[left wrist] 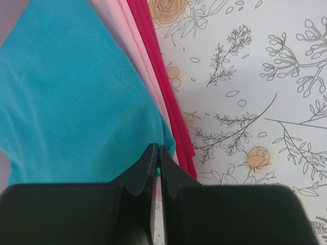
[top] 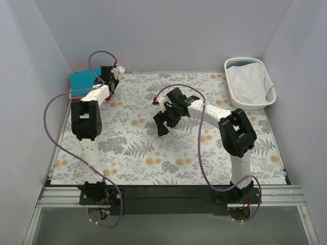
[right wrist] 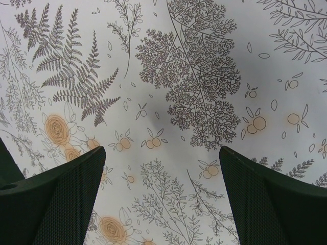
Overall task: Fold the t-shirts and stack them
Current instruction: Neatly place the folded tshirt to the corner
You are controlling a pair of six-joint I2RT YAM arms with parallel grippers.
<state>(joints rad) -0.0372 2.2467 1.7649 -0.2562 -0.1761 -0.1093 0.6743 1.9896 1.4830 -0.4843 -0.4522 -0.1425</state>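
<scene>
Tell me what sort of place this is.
Probably a robot test cell staged for laundry folding, not a home: plain white panels box in a floral-covered table, with a white laundry basket and a stack of folded t-shirts in its far corners.

Free passage: the floral tabletop (top: 153, 158) along the near side and between the left arm (top: 87, 120) and the right arm (top: 225, 122), whose forearm reaches over the centre; obstacles: the stacked t-shirts (top: 82, 80) in the far-left corner, the white laundry basket (top: 229, 87) in the far-right corner, and the walls (top: 153, 35) closing three sides.
</scene>
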